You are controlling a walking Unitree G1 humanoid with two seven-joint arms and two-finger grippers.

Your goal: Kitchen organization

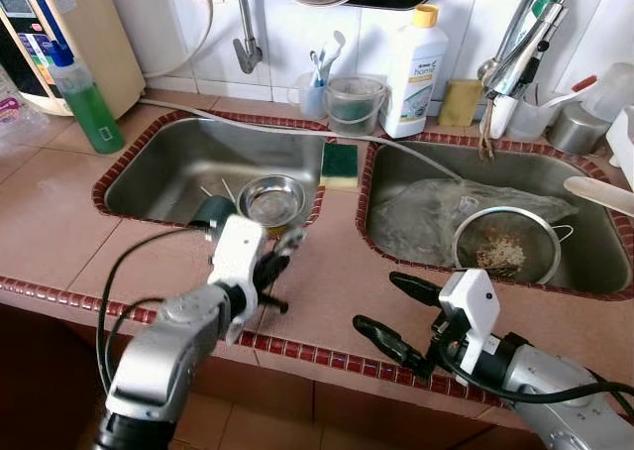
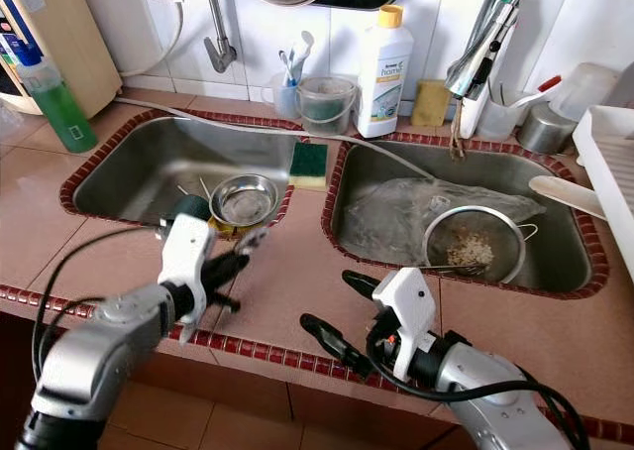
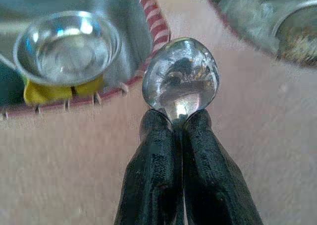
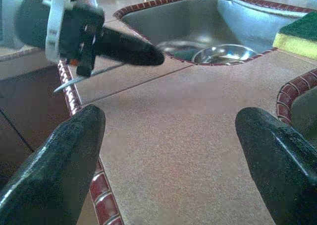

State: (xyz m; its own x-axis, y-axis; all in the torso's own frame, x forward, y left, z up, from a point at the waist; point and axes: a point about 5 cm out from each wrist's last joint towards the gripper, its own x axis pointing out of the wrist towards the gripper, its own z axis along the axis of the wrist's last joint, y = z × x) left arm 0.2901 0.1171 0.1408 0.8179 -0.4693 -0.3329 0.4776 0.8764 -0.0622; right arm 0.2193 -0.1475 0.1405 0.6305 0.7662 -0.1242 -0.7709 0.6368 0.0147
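Left gripper (image 3: pixel 181 118): jaws gripping a shiny metal spoon (image 3: pixel 181 79) over the table (image 1: pixel 327 272).
Right gripper (image 1: pixel 396 311): jaws hanging wide.
Left: steel bowl (image 1: pixel 271 201) and mesh strainer (image 1: pixel 505 244) sitting in the sinks.

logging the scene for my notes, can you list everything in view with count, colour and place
sink basins: 2, steel, side by side in the tiled counter
small bowl: 1, steel, in the left basin
strainer: 1, steel mesh, in the right basin
plastic bag: 1, clear, in the right basin
sponge: 1, green and yellow, on the divider between basins
soap bottle: 1, green, on the counter at back left
detergent bottle: 1, white with yellow cap, behind the basins
cup with toothbrushes: 1, clear, by the wall
spoon: 1, steel, in the left gripper
left gripper: fingers shut on the spoon, over the counter beside the left basin
right gripper: fingers open, above the counter's front edge
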